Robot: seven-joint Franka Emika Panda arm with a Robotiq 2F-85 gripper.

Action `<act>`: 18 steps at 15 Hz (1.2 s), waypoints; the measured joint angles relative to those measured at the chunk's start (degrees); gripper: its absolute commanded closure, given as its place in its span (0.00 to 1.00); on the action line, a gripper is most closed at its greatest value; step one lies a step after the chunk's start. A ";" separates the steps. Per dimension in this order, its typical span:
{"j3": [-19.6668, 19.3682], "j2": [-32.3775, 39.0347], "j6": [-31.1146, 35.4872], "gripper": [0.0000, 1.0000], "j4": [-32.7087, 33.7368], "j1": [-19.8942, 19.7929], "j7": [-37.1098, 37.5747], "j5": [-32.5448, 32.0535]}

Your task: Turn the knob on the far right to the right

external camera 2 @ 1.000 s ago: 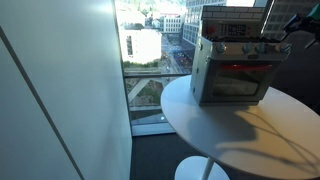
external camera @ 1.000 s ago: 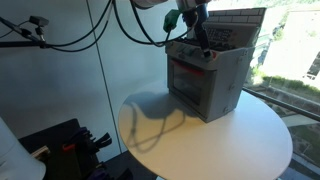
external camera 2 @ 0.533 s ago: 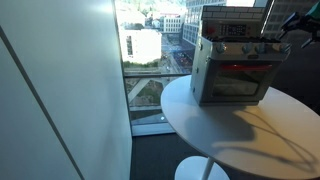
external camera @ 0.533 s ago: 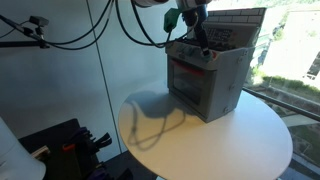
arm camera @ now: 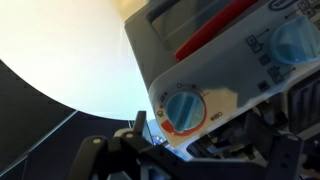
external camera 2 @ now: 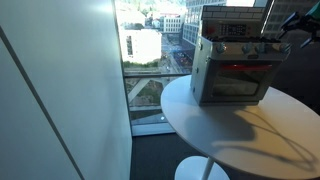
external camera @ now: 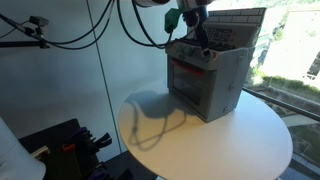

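A grey toaster oven (external camera: 207, 82) stands on a round white table (external camera: 240, 145); it shows in both exterior views (external camera 2: 234, 72). In the wrist view a blue knob (arm camera: 183, 108) with an orange ring sits on the white control panel, and a second blue knob (arm camera: 296, 42) is at the upper right edge. My gripper (arm camera: 200, 135) is open, its dark fingers to either side just below the ringed knob, close to it but apart. In an exterior view the gripper (external camera 2: 284, 38) is at the oven's control end, and it hangs over the oven's top front (external camera: 199, 38).
The oven door has a red strip (arm camera: 212, 33). Black cables (external camera: 140, 25) hang from the arm above the table. A tall window (external camera 2: 150, 60) is behind the table. A white wall panel (external camera 2: 60, 100) stands at one side.
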 measured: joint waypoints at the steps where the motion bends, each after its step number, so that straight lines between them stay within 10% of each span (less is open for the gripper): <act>1: 0.00 0.07 0.08 0.00 0.01 0.00 -0.08 0.03; 12: 0.00 1.25 0.28 0.00 0.63 0.42 -2.16 1.90; 18: 0.00 1.59 0.28 0.60 1.03 0.55 -2.54 2.27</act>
